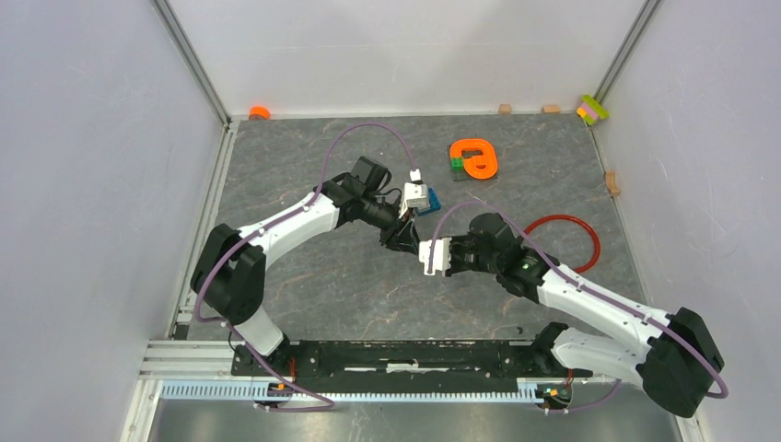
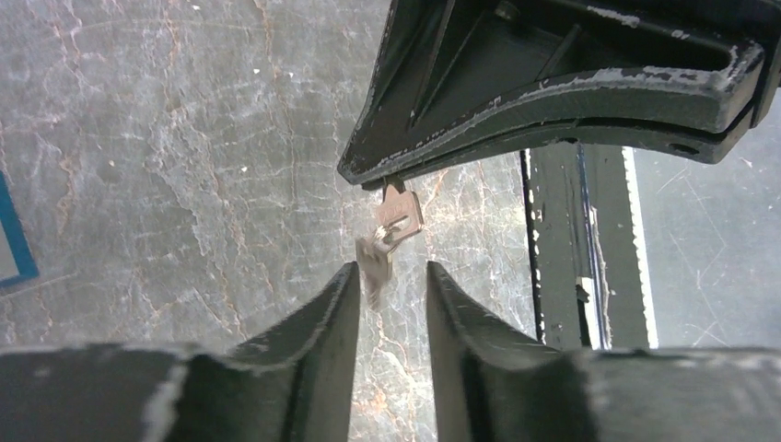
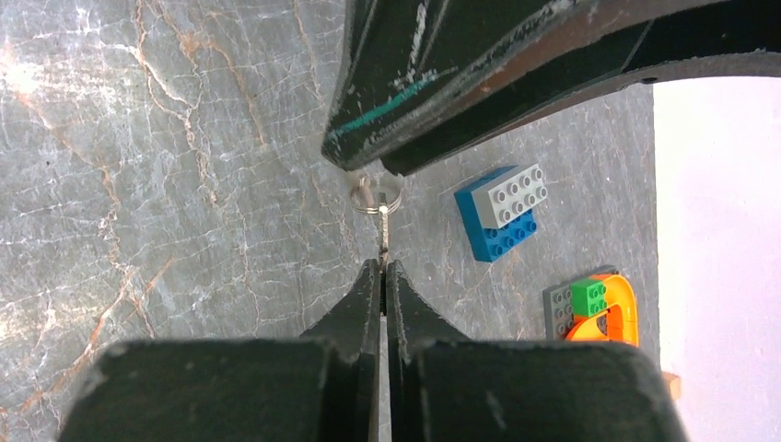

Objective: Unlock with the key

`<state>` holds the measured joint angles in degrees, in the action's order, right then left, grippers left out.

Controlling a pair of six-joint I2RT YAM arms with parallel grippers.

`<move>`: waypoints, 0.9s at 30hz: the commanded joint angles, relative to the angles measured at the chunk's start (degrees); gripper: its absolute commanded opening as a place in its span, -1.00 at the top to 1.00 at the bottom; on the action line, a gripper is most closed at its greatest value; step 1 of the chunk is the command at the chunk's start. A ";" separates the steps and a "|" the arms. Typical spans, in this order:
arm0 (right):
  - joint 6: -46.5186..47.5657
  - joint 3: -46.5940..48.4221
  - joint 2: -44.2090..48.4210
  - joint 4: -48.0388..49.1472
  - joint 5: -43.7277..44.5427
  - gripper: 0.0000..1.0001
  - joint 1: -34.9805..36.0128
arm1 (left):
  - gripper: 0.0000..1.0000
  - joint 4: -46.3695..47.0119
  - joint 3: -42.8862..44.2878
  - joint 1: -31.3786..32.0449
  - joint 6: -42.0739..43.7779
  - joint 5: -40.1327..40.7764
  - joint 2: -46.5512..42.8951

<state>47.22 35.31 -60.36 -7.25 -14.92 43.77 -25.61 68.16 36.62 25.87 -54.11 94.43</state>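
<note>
Grey veined tabletop — white walls, aluminium corner posts; key midair above.

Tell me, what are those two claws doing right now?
Right gripper shut on the key, mid-air. Left gripper open, fingers either side of it. Blue-grey bricks on table, well aside.

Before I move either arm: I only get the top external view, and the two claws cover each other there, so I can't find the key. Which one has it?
Observer: The right claw is shut on the key; the right wrist view shows it pinched between the tips.
Operator: And the left claw?
Observer: The left claw is open; the left wrist view shows a gap between its fingers, with nothing clamped.
Operator: Is the key clear of it?
Observer: Part of the key bunch hangs at the mouth of that gap; I cannot tell whether it touches a finger.
</note>
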 commanded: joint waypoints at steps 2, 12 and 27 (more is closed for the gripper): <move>3.65 2.56 2.00 -1.94 1.79 1.00 0.09 | 0.04 -2.94 2.34 0.14 4.83 3.10 -1.60; 2.14 4.71 3.11 -5.02 2.06 1.00 0.02 | -0.67 4.23 -0.03 -1.45 7.23 12.36 -8.33; -5.25 10.02 0.11 -7.90 -7.42 1.00 -2.51 | -0.66 27.44 -14.01 -1.12 1.28 2.86 -15.07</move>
<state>44.75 42.54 -59.22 -15.25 -18.09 42.61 -7.97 55.46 35.11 31.48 -47.24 80.73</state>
